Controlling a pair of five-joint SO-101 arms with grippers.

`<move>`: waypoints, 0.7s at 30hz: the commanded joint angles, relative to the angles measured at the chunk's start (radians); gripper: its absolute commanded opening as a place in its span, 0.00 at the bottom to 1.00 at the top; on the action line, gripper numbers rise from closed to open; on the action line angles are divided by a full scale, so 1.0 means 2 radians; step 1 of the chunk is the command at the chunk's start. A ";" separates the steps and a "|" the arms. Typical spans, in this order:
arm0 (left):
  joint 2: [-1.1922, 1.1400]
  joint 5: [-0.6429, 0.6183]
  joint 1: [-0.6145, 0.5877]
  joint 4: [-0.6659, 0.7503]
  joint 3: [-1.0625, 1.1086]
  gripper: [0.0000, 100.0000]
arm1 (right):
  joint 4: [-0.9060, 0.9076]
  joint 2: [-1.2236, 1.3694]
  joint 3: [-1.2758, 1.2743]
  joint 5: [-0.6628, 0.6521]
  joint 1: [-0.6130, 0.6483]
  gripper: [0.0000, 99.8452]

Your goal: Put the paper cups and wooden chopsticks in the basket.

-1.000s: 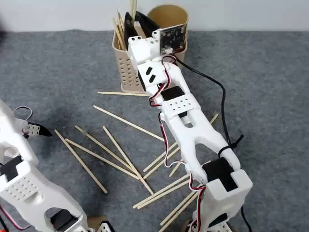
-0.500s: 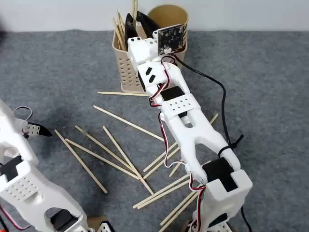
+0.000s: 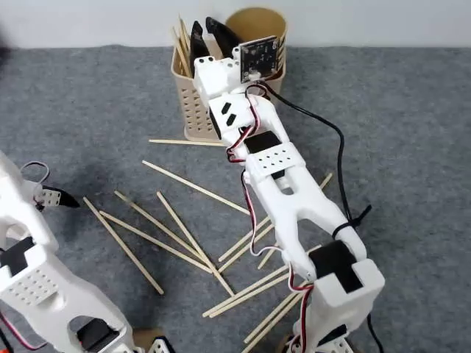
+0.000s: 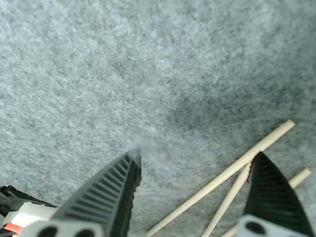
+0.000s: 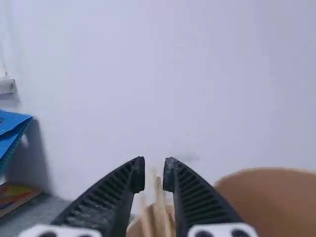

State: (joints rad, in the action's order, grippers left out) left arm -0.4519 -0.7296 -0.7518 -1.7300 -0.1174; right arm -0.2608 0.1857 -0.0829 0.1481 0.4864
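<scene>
My right arm (image 3: 283,176) reaches from the near edge of the desk (image 3: 412,110) to the far edge. There the beige perforated basket (image 3: 193,110) stands a little left of the middle. My right jaws hang just above the basket's open top and point toward the white wall behind. They are parted by a narrow gap, and I see nothing pinched between the tips.

A bundle of wooden chopsticks (image 3: 179,44) stands in the basket's left part, leaning on its rim. In my right wrist view, blurred wooden sticks (image 5: 157,212) show through the gap between the jaws. A brown paper cup (image 3: 257,18) stands upright at the basket's right end, its round rim (image 5: 266,197) just beside my right jaws. It sits inside the basket.

Loose chopsticks (image 3: 196,188) lie on the grey felt. One stick (image 3: 188,142) lies flat at the foot of the basket. The others are scattered crisscross from the middle of the desk down to the near edge, and some pass under my right arm.

My left arm (image 3: 29,279) is at the near left corner. My left jaws are low over the felt by the left edge, spread wide and holding nothing. Several stick ends (image 4: 232,170) lie on the felt beneath them, close to one jaw.
</scene>
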 commanded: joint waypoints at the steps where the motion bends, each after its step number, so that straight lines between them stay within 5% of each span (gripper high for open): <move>1: 0.037 0.003 -0.002 -0.011 0.000 0.33 | 0.113 -0.074 0.054 0.031 0.034 0.07; 9: 0.042 0.003 -0.001 -0.012 0.000 0.33 | 0.442 -0.131 0.067 0.040 0.119 0.07; 13: 0.041 0.003 -0.002 -0.012 0.001 0.33 | 0.583 -0.114 0.065 -0.033 0.155 0.07; 19: 0.041 0.003 -0.002 -0.012 0.001 0.33 | 0.742 -0.058 0.065 -0.065 0.202 0.25; 21: 0.041 0.003 -0.002 -0.012 0.001 0.33 | 0.761 -0.041 0.065 -0.065 0.214 0.24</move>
State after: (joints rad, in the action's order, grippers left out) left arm -0.4396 -0.7296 -0.7518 -1.7300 -0.1174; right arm 1.1937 0.0936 -0.0031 0.0299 0.8777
